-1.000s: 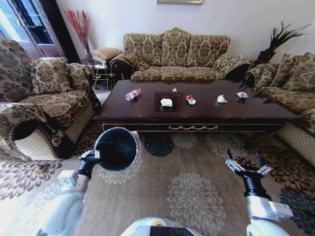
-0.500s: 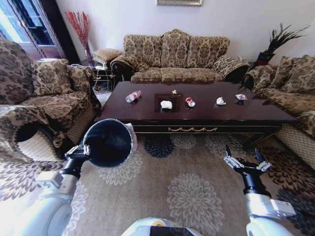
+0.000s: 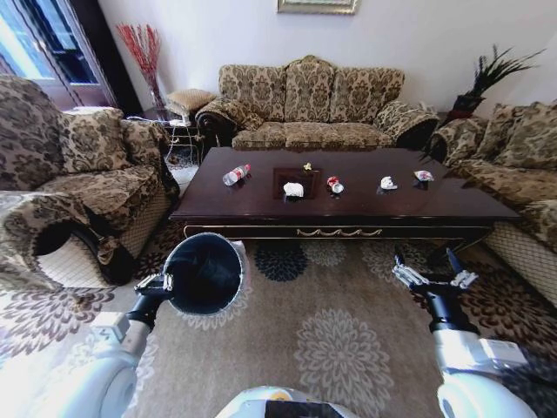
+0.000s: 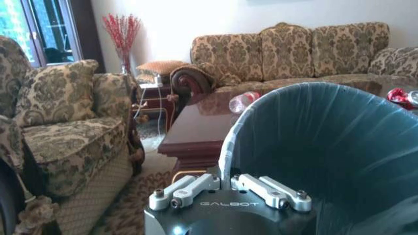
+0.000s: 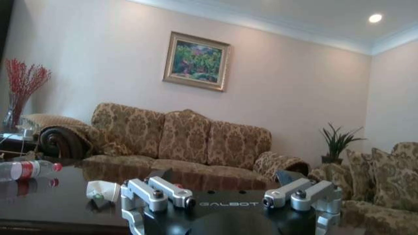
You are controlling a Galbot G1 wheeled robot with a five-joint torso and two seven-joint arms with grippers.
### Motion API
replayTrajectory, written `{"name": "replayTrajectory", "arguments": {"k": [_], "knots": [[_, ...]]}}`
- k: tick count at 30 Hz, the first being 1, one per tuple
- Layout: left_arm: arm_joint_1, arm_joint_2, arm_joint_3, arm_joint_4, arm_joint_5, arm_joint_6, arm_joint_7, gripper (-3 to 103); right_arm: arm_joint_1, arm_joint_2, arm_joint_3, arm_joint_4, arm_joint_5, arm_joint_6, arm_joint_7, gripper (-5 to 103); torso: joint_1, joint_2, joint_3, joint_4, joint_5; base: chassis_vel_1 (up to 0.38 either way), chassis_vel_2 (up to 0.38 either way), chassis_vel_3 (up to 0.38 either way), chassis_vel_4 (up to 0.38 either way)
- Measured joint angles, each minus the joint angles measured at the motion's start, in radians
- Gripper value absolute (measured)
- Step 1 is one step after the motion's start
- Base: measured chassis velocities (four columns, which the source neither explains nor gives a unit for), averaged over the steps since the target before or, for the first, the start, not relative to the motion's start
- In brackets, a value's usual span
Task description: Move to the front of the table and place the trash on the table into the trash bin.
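- Surface [image 3: 452, 202]: long dark wood, across the rug ahead of the robot, sofas on three sides. Approach looks unfinished; both arms well short of its front edge.
- Trash bin [image 3: 204, 272]: whitish, dark blue-grey liner, carried tilted in the air over the rug, mouth facing the camera. Nothing visible inside.
- Left hand [image 4: 230, 190]: low at left, fingers clamped on the bin's rim.
- Right hand [image 3: 427, 269]: raised over the rug at right, fingers spread wide, empty.
- Bottle [image 3: 236, 174]: lying at the surface's left end.
- Tissues and wrappers [image 3: 335, 185]: strung along the middle and right, none collected yet.
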Motion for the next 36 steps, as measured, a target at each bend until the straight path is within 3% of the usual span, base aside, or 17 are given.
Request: {"name": "replayTrajectory", "arguments": {"k": [4, 13, 16, 21, 36], "knots": [[0.002, -0.008, 0.0, -0.002, -0.001, -0.026, -0.006, 3, -0.014, 0.008, 0.002, 0.007, 0.0, 0.001, 0.003, 100, 0.006, 0.017, 0.011, -0.0001, 0.0, 0.0, 0.0, 0.0, 0.0], [-0.003, -0.02, -0.008, -0.033, -0.006, -0.03, -0.01, 3, -0.011, 0.008, 0.009, 0.02, 0.011, 0.004, 0.009, 100, 0.018, 0.049, 0.031, -0.0001, 0.0001, 0.0, 0.0, 0.0, 0.0], [-0.034, -0.013, 0.009, -0.027, -0.028, -0.013, -0.042, 3, 0.043, -0.014, -0.002, -0.001, 0.014, -0.036, 0.013, 100, 0.024, 0.065, 0.041, 0.0, 0.0002, 0.0, 0.0, 0.0, 0.0], [-0.04, -0.009, 0.014, -0.035, -0.033, 0.002, -0.034, 3, 0.063, -0.023, -0.002, -0.005, 0.031, -0.073, 0.007, 100, 0.033, 0.086, 0.053, 0.0, 0.0, 0.0, 0.0, 0.0, 0.0], [-0.037, -0.036, 0.011, -0.031, -0.018, -0.01, -0.017, 3, 0.07, -0.035, 0.003, -0.034, 0.038, -0.065, -0.008, 100, 0.056, 0.146, 0.09, 0.0, 0.0001, 0.0, 0.0, 0.0, 0.0]]}}
